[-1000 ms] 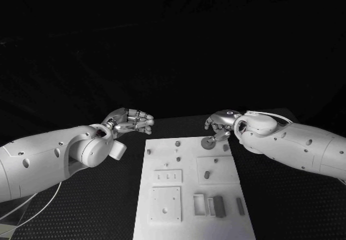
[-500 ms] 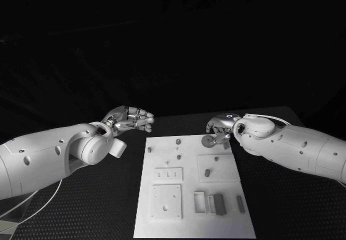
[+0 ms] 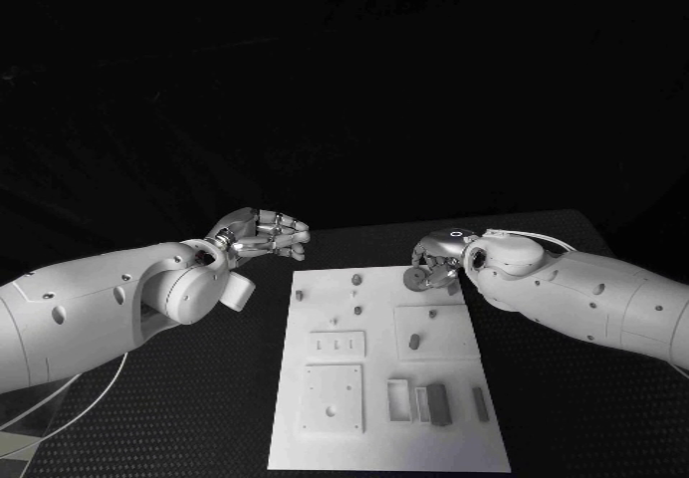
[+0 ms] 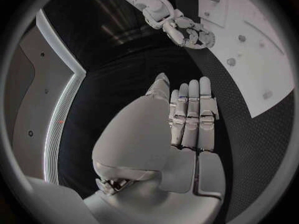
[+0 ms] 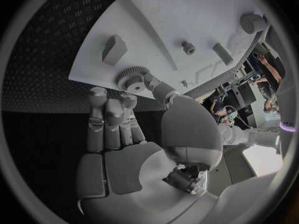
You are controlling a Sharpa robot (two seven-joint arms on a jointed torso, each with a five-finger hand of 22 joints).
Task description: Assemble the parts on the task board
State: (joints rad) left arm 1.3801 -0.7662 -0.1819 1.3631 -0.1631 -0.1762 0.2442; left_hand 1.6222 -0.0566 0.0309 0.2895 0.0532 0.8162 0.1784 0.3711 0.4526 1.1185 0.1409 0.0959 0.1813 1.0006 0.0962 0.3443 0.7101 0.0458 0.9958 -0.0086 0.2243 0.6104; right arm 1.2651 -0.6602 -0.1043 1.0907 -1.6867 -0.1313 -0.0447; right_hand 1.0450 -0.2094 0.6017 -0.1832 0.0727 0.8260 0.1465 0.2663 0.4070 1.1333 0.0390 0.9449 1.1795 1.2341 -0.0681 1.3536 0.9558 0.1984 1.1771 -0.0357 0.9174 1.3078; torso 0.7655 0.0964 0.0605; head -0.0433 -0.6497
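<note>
Where dark perforated tabletop (image 3: 574,398) surrounds it, white task board (image 3: 376,448) lengthwise.

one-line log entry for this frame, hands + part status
left hand: open, off task board | right hand: touching gear at board's far edge | gear: seating unclear

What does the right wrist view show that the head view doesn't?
Right wrist view: teeth along the rim of the round grey gear, with the right hand's fingertip touching it. Head view: the left hand hovering off the board's far left corner, and the grey bars near the board's near end. Both: the white task board and the gear.
</note>
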